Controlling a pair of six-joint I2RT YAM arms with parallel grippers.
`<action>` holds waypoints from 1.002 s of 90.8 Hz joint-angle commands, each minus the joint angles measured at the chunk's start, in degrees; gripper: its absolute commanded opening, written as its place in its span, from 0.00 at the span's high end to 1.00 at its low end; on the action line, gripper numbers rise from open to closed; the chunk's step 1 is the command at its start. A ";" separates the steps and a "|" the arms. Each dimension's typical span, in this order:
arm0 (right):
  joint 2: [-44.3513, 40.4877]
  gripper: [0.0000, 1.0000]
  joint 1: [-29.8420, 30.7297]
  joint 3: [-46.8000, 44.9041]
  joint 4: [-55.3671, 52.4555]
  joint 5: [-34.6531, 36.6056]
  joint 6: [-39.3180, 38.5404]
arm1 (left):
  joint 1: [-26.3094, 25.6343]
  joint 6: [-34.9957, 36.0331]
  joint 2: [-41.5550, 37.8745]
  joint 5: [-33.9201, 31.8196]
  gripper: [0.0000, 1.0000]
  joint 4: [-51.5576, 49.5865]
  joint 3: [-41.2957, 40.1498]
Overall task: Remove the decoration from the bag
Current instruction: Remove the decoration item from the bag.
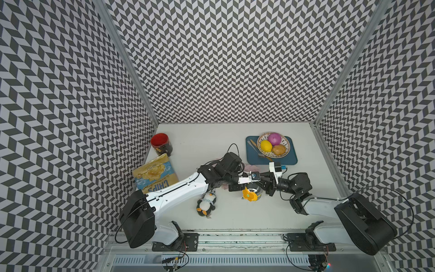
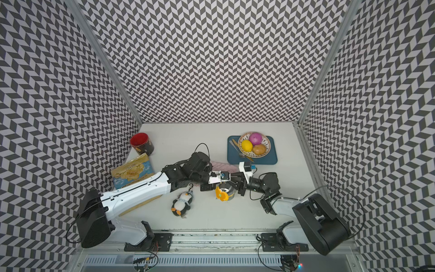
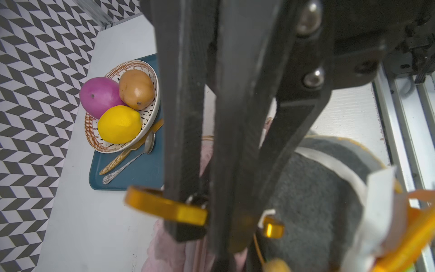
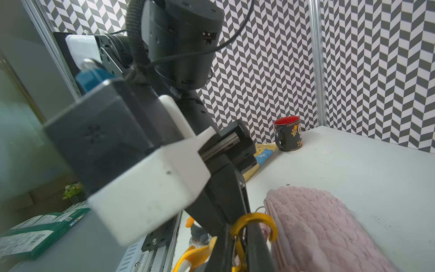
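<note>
The pale-pink quilted bag [image 4: 317, 226] lies on the white table, mostly hidden under both arms in both top views; a strip [image 2: 221, 166] shows. A gold carabiner [image 4: 255, 217] sits at its ring. From it hangs the decoration [image 1: 251, 193], a grey felt toy with a white band and yellow-orange fins [image 3: 317, 200]. My two grippers meet tip to tip over the bag's near end. The left gripper [image 3: 204, 235] is shut on the carabiner [image 3: 164, 207]. The right gripper [image 4: 241, 254] is shut on the carabiner's gate side, one finger through its loop.
A plush penguin [image 1: 206, 204] with a clip lies on the table below the left forearm. A chips packet [image 1: 155, 175] and a red-lined black mug [image 1: 162, 143] stand at the left wall. A blue tray [image 1: 289, 159] at the back right carries a fruit bowl [image 1: 286, 143], a spoon and a knife.
</note>
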 commanded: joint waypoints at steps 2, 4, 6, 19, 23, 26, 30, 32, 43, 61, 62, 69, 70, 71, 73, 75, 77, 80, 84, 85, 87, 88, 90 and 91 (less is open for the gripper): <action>-0.92 0.87 0.28 -0.16 -1.50 2.03 -3.09 | -0.29 -0.24 -0.37 2.90 1.00 -0.12 1.73; -0.98 0.86 0.25 -0.26 -1.29 1.92 -2.82 | -0.20 -0.64 -0.52 2.01 1.00 0.07 1.28; -1.13 0.86 0.26 -0.35 -1.32 1.94 -2.74 | -0.16 -1.55 -0.51 0.49 1.00 0.56 0.98; -3.49 0.83 0.27 -0.93 -4.32 2.62 -3.72 | 3.47 -4.93 -1.12 -0.92 1.00 1.28 1.52; -3.93 0.81 0.27 -0.99 -5.63 2.55 -4.37 | 4.17 -5.15 -1.89 -1.60 1.00 2.78 1.05; -4.08 0.80 0.31 -0.85 -6.83 2.34 -4.86 | 4.43 -5.55 -2.25 -1.88 1.00 3.92 0.76; -4.19 0.79 0.35 -0.93 -7.57 2.32 -5.29 | 4.81 -5.94 -2.35 -1.47 1.00 4.85 0.82; -4.15 0.79 0.42 -1.04 -7.70 2.32 -5.40 | 4.92 -6.04 -2.22 -1.17 1.00 5.05 1.01; -4.19 0.75 0.76 -0.85 -10.99 2.57 -7.26 | 5.08 -7.13 -1.08 -1.31 1.00 5.70 1.63; -4.42 0.74 3.20 1.15 -20.08 6.44 -13.13 | 5.11 -11.29 -0.66 0.08 1.00 6.71 2.83; -4.40 0.74 3.27 1.14 -20.08 6.58 -13.15 | 5.08 -11.73 -0.80 0.11 1.00 7.01 2.81; -4.00 0.74 3.86 1.60 -21.32 7.57 -14.20 | 5.04 -15.37 -1.35 -0.29 1.00 9.14 2.46; -3.97 0.74 4.04 1.76 -21.80 7.80 -14.52 | 5.04 -15.88 -1.28 -0.30 1.00 9.33 2.44; -3.91 0.74 4.22 1.92 -22.26 8.09 -14.85 | 5.08 -16.40 -1.24 -0.26 1.00 9.42 2.43; -3.80 0.74 4.57 2.29 -23.33 8.80 -15.59 | 5.01 -17.29 -1.06 -0.19 1.00 9.38 2.65; -3.70 0.74 4.97 2.66 -24.37 9.41 -16.28 | 4.81 -18.26 -0.73 -0.01 1.00 9.01 3.03; -3.57 0.74 5.31 2.80 -24.95 9.96 -16.69 | 4.56 -18.99 -0.43 0.03 1.00 8.57 3.48; -3.44 0.74 5.62 2.91 -25.18 10.56 -16.91 | 4.11 -20.16 0.04 -0.12 1.00 7.90 3.96; -3.34 0.73 5.83 2.81 -25.06 11.02 -17.05 | 3.45 -21.39 0.66 -0.57 1.00 7.18 4.31; -3.38 0.73 5.86 2.80 -25.03 11.11 -17.13 | 3.28 -21.75 0.69 -0.79 1.00 7.03 4.38; -3.40 0.73 6.00 2.79 -25.01 11.33 -17.30 | 2.97 -22.21 0.83 -1.02 1.00 6.82 4.43; -3.40 0.73 6.08 2.79 -25.01 11.53 -17.38 | 2.86 -22.42 0.91 -1.15 1.00 6.72 4.48; -3.45 0.73 6.25 2.72 -25.11 11.85 -17.63 | 2.60 -22.91 0.97 -1.44 1.00 6.64 4.46; -3.52 0.73 6.33 2.71 -25.15 12.01 -17.77 | 2.50 -23.21 0.98 -1.62 1.00 6.67 4.37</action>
